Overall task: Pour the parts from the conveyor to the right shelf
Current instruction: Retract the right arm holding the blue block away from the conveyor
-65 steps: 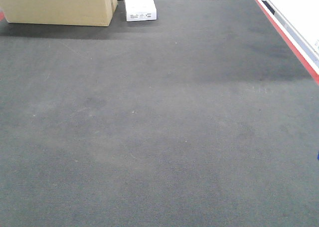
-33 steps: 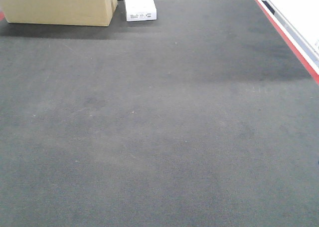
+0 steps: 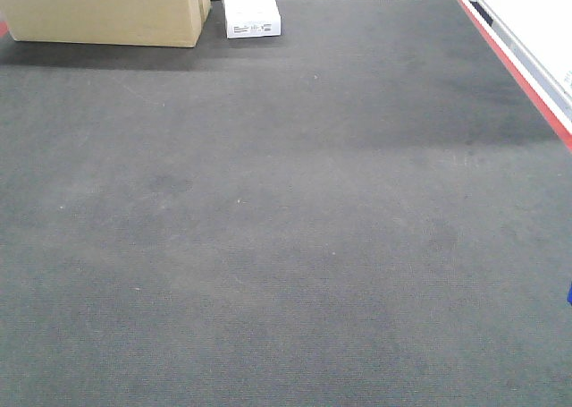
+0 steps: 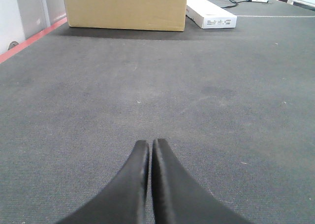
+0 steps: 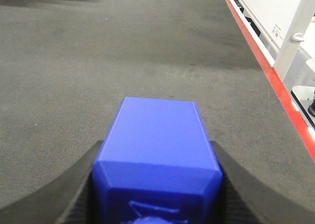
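My right gripper is shut on the part, a glossy blue block, with a dark finger pressed against each side. The block hangs well above the conveyor, a wide dark grey felt surface, near its right side. In the front view only a blue sliver shows at the right edge, above the conveyor. My left gripper is shut on nothing, its tips together well above the conveyor. The right shelf is out of view.
A cardboard box and a flat white box stand at the conveyor's far end. A red strip with a white border runs along the right edge. A white upright post stands just beyond it.
The blue sliver at the right edge of the front view has slipped slightly lower. Nothing else has moved.
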You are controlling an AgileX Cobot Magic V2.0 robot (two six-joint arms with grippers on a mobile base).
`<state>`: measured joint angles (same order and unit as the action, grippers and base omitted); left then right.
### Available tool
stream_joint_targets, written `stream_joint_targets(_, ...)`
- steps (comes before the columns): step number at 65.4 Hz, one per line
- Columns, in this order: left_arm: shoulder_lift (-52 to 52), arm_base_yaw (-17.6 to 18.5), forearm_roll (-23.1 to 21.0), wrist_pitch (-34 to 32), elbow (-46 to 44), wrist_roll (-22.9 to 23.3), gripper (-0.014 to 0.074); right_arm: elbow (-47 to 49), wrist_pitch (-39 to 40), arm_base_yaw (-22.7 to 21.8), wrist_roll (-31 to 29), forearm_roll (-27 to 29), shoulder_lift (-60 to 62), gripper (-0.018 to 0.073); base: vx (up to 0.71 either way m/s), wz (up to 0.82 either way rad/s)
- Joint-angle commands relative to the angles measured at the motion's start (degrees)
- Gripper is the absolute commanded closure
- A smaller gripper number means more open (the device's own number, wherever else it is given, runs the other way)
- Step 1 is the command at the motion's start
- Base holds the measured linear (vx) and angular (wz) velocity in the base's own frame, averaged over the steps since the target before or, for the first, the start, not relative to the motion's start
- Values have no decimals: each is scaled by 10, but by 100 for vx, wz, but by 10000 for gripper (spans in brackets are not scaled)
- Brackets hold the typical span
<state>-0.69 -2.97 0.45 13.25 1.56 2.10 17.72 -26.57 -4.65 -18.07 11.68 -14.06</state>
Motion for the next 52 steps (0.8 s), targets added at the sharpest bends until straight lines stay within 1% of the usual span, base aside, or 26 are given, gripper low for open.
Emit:
stream_joint_targets(1,-7,4,-5,-42,-11,5,603,15,42,-1,-4,3,-4,564,0,0)
stream_joint_targets(52,-7,4,-5,-42,-11,5,603,15,42,-1,-4,3,-4,564,0,0)
